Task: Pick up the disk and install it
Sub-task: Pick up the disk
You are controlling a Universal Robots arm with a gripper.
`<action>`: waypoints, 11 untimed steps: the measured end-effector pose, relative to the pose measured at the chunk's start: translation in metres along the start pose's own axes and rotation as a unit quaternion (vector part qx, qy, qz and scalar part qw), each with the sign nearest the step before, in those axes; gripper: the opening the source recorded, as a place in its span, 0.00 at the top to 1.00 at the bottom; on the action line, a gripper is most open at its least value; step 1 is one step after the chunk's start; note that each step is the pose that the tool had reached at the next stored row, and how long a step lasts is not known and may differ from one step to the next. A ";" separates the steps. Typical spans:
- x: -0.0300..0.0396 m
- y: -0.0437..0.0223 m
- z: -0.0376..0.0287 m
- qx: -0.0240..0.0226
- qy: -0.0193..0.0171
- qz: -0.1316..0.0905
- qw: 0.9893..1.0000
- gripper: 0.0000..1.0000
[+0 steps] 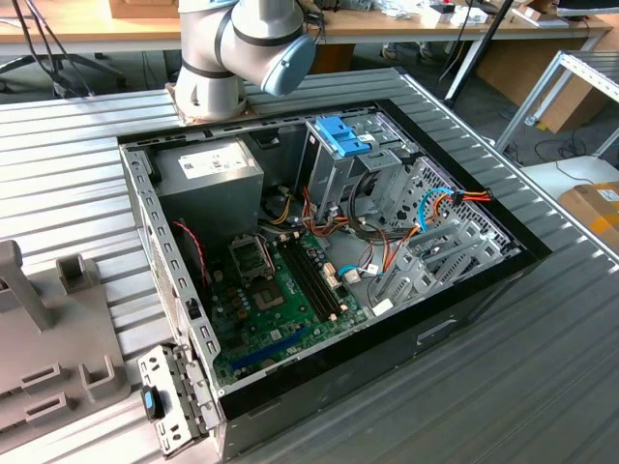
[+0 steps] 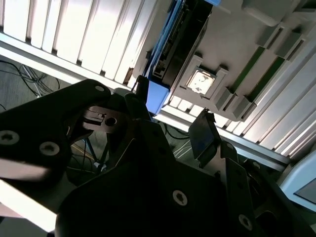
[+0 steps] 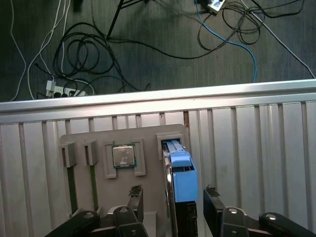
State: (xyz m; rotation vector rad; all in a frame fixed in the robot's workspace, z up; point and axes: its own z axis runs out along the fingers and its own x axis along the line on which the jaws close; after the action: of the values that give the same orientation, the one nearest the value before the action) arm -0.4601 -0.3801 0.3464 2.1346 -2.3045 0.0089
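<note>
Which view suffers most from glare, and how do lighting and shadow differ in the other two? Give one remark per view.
Second wrist view: the table is washed out to white, while the gripper in front is nearly a silhouette. First wrist view: even light on the table and the disk, dark floor behind. Exterior view: soft, even light, with shade inside the computer case.

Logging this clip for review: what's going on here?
The arm's gripper is open at the grey fixture, one finger on each side of the disk. The disk stands on edge in a slot and is not yet gripped. The open computer case lies on the ribbed table.
</note>
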 end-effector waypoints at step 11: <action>-0.0008 0.0003 0.0069 0.000 -0.016 -0.003 1.000 0.40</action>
State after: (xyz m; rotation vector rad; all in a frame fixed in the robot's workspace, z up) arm -0.4602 -0.3793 0.3395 2.1568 -2.3144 -0.0258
